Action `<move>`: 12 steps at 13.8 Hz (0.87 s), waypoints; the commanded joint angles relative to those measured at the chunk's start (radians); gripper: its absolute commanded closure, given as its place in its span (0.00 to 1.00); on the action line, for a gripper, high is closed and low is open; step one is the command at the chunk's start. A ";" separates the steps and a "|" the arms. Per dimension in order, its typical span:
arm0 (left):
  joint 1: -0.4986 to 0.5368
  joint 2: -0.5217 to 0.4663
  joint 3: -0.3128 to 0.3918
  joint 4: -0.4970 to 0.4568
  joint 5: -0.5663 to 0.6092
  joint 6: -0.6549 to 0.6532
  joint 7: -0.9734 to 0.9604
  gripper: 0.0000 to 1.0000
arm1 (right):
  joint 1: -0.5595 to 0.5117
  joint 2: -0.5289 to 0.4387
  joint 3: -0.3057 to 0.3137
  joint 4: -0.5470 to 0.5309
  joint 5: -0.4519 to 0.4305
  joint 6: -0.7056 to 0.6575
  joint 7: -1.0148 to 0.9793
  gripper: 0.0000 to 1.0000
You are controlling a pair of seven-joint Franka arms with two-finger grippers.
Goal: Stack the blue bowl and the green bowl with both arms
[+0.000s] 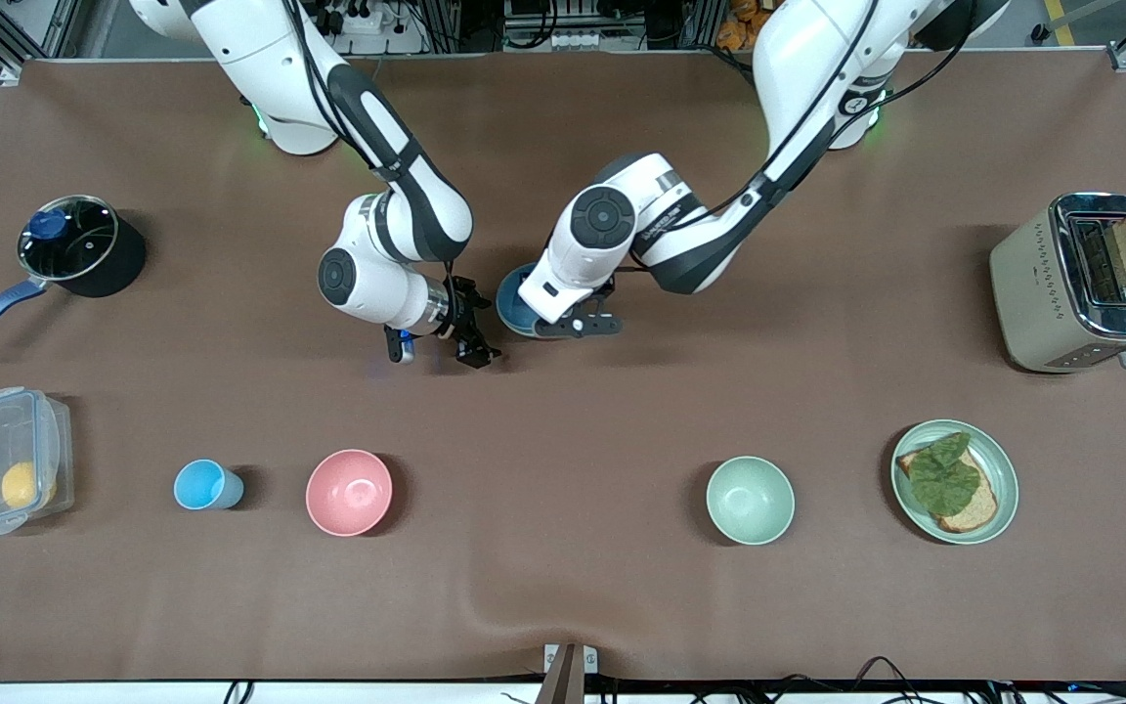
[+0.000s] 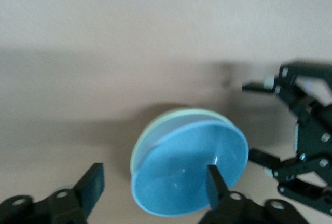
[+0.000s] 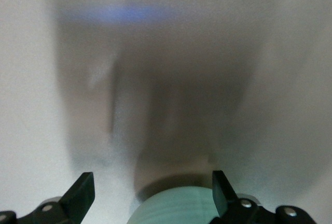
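The blue bowl (image 1: 512,305) (image 2: 189,169) sits nested inside the green bowl (image 2: 155,128) mid-table, between the two arms; only the green bowl's pale rim shows around it. My left gripper (image 1: 583,325) (image 2: 155,182) hangs open just over the stack, one finger above the blue bowl's inside and the other outside the rim, neither visibly touching it. Beside the stack, toward the right arm's end, my right gripper (image 1: 470,342) (image 3: 152,193) is open, with the green bowl's (image 3: 176,208) outer wall low between its fingers.
Nearer the front camera stand a mint-green bowl (image 1: 750,500), a pink bowl (image 1: 349,492), a sky-blue cup (image 1: 201,485), a plate (image 1: 1003,469) with toast and a clear box (image 1: 6,474). A toaster (image 1: 1081,279) and a pot (image 1: 74,244) stand at the table's ends.
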 commanded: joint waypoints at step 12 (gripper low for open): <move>0.346 -0.330 0.031 0.127 0.090 -0.421 0.266 0.00 | -0.316 -0.097 -0.004 -0.003 -0.272 -0.262 -0.224 0.00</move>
